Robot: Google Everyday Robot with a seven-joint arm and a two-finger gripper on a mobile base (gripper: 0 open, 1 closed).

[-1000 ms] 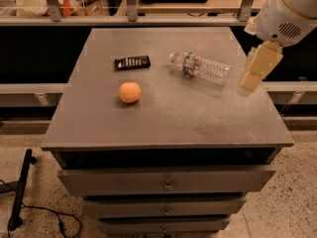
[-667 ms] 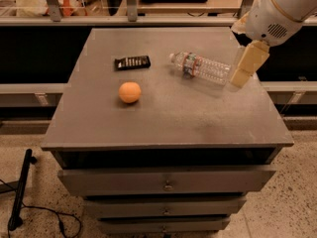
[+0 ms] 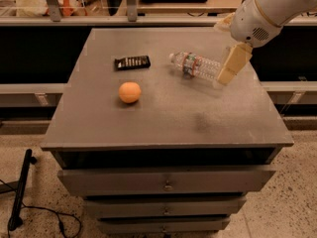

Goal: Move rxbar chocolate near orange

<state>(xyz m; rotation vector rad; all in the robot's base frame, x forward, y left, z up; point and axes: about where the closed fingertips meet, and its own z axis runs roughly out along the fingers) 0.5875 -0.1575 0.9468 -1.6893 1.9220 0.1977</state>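
Note:
The rxbar chocolate [image 3: 132, 62] is a flat black bar with white lettering, lying at the back left of the grey cabinet top [image 3: 163, 113]. The orange [image 3: 130, 92] sits a little in front of it, apart from it. My gripper [image 3: 225, 78] hangs from the white arm at the upper right, above the table's right side, right beside the base end of the water bottle. It is far to the right of the bar and holds nothing that I can see.
A clear plastic water bottle [image 3: 195, 65] lies on its side between the gripper and the bar. The cabinet has drawers [image 3: 168, 185] below its front edge. A shelf with clutter runs behind. A black cable lies on the floor at the left.
The arm and gripper have moved left and slightly toward the back, from the right edge to beside the bottle. The bar, orange and bottle have not moved.

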